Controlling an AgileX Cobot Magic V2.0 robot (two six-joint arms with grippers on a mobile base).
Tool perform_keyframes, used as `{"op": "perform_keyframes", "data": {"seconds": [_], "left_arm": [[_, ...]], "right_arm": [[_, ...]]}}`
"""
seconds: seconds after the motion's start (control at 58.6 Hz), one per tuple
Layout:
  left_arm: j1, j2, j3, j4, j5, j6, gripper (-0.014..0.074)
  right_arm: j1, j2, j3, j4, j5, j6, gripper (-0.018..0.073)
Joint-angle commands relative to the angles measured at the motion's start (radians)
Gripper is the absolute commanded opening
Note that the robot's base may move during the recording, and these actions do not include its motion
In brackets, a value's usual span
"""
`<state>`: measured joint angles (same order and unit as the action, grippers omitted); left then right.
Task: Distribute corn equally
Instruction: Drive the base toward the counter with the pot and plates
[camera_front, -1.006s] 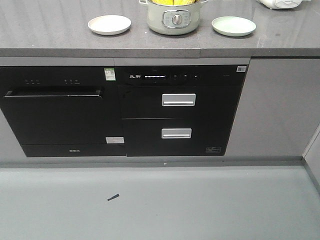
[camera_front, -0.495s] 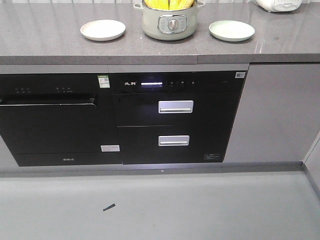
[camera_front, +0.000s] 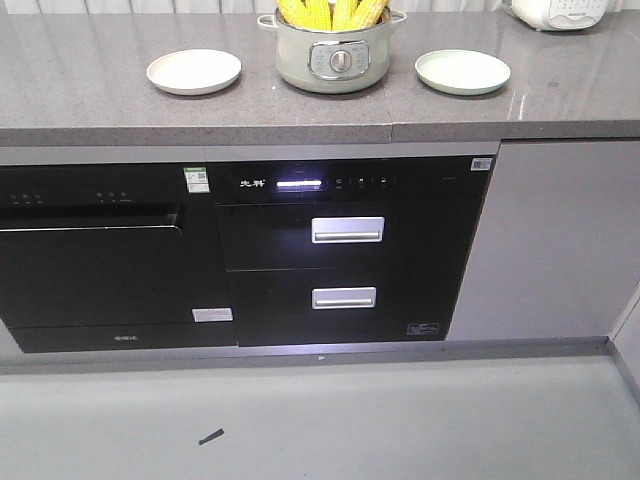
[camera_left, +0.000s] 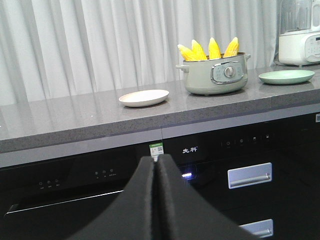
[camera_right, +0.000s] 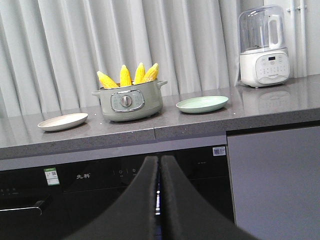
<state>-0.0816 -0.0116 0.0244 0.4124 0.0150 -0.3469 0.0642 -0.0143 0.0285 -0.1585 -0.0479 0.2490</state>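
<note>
yellow corn (camera_right: 129, 75) stands in the pot (camera_right: 129, 102).

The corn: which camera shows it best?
The right wrist view: four corn tips stand above the pot. The left wrist view shows them nearly as well; the front view cuts them off at its top edge.

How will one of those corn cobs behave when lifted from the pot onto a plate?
Probably stiff: the corn cobs stand unbent in the electric pot, tips up. Round and tapered, one may roll on the shallow cream plate.
</note>
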Motion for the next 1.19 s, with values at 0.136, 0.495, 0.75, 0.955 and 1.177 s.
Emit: {"op": "perform_keyframes", "data": {"seconds": [0.136,0.495,0.75,0.955,1.177], "left_arm": [[-0.001,-0.014,-0.029,-0.002,-0.069,-0.006,-0.0006],[-0.001,-0.014,-0.029,-0.002,-0.069,-0.006,-0.0006],[-0.001,-0.014,-0.029,-0.002,-0.069,-0.006,-0.0006],[-0.001,-0.014,-0.029,-0.002,-0.069,-0.006,-0.0006],[-0.001,-0.014,-0.029,-0.002,-0.069,-0.006,-0.0006]], "right_arm": [[-0.005,-0.004,0.018,-0.009,-0.072,-0.012,-0.0002],[-0.005,-0.004,0.018,-0.009,-0.072,-0.012,-0.0002],[-0.005,-0.004,0.018,-0.009,-0.072,-0.012,-0.0002],[-0.005,-0.004,0.018,-0.009,-0.072,-0.012,-0.0002],[-0.005,-0.004,0.018,-0.009,-0.072,-0.012,-0.0002]]}}
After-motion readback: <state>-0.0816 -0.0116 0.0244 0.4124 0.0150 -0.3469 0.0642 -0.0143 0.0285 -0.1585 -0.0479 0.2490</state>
